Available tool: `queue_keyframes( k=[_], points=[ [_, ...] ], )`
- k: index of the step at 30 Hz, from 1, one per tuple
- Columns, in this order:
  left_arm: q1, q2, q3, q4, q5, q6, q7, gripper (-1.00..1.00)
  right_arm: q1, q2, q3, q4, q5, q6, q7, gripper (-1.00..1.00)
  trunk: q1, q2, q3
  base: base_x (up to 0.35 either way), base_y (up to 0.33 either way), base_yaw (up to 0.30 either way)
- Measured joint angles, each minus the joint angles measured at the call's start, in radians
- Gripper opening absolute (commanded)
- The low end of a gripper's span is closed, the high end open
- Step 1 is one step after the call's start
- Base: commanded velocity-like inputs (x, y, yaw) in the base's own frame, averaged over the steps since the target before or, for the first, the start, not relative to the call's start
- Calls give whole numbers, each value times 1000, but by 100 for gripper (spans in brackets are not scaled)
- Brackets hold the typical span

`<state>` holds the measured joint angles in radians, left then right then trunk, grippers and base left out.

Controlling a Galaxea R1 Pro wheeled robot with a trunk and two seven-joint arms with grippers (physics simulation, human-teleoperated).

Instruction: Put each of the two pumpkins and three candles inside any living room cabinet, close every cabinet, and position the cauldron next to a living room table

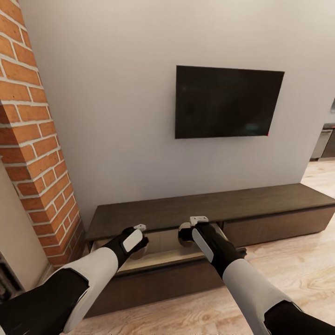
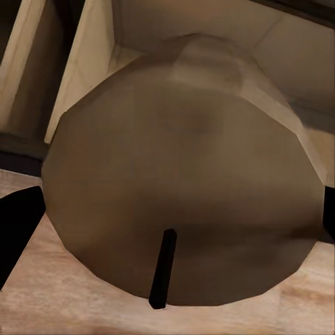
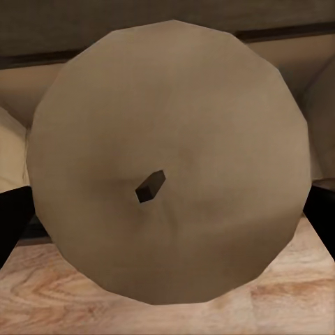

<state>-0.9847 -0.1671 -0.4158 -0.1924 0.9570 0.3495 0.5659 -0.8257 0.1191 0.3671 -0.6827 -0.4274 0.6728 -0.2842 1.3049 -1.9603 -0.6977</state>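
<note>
A candle (image 2: 181, 174) is gripped between the fingers of the left gripper (image 1: 138, 238), and a second candle (image 3: 167, 160) is clamped the same way in the right gripper (image 1: 187, 231) — both are held over the pulled-out drawer of the cabinet (image 1: 279, 204), its pale inside lying just beyond the fingertips. Neither candle is judged released yet. The third candle, both pumpkins, the closing of the drawers and the cauldron are reckoned as left — none of it can be confirmed as done here.
</note>
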Motion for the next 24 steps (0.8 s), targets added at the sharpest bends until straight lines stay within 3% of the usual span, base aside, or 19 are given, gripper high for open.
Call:
queue_keyframes(
  k=[5, 11, 20, 24],
  points=[
    [0, 21, -5, 3, -32, 0, -3, -100, 0, 3, 0, 1, -7, -2, 1, -100, 19, -35, -16, 0, 0, 0],
    [0, 36, -4, 6, -42, -1, -5, -100, 0, 4, 1, 2, -11, 0, 1, -100, 42, -77, -34, 0, 0, 2],
    [0, 37, -7, 32, -42, -2, -6, -100, 0, 4, 0, 3, -11, 2, -1, -100, 42, -77, -37, 0, -4, 129],
    [0, 35, -9, 37, -43, -2, -11, -100, 0, 4, 0, 3, -12, 4, -1, -100, 42, -77, -38, 54, -209, 39]
  ],
)
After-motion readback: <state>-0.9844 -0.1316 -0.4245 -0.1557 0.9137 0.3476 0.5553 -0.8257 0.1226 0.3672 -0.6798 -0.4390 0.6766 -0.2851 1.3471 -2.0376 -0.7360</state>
